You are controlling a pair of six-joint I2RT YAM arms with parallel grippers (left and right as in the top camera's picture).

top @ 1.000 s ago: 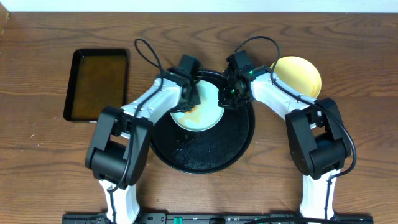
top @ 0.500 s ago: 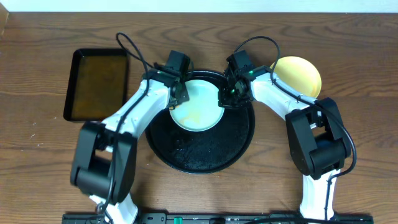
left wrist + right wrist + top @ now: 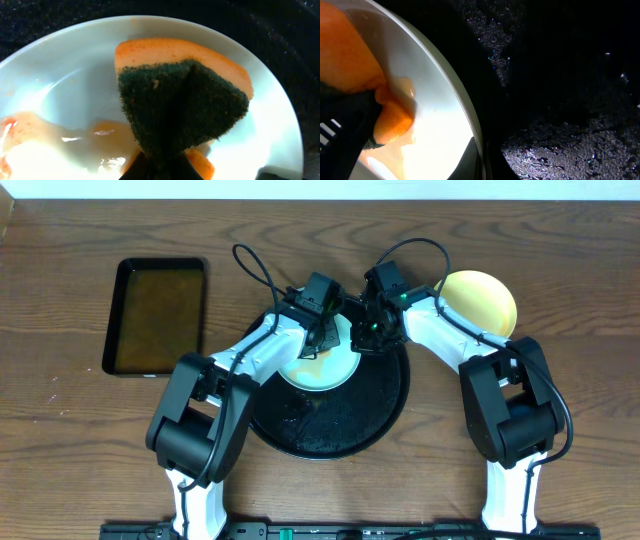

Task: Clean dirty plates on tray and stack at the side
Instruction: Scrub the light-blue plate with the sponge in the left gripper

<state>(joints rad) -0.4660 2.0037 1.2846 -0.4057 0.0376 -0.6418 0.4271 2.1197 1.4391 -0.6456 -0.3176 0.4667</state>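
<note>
A pale blue-white plate with an orange-brown smear lies in the upper half of the round black tray. My left gripper is shut on an orange sponge with a dark green scouring face, pressed on the plate near its middle; sauce shows beside it. My right gripper is shut on the plate's right rim, one finger inside and one outside. A pale yellow plate lies on the table to the right of the tray. No third plate shows.
A small rectangular black tray lies at the left of the wooden table. The round tray's wet black floor lies to the right of the held rim. The two arms meet closely over the tray's top.
The left gripper and sponge swept to the plate's left edge, then back across to its middle. The smear looks thinner. The right gripper has stayed on the rim.
</note>
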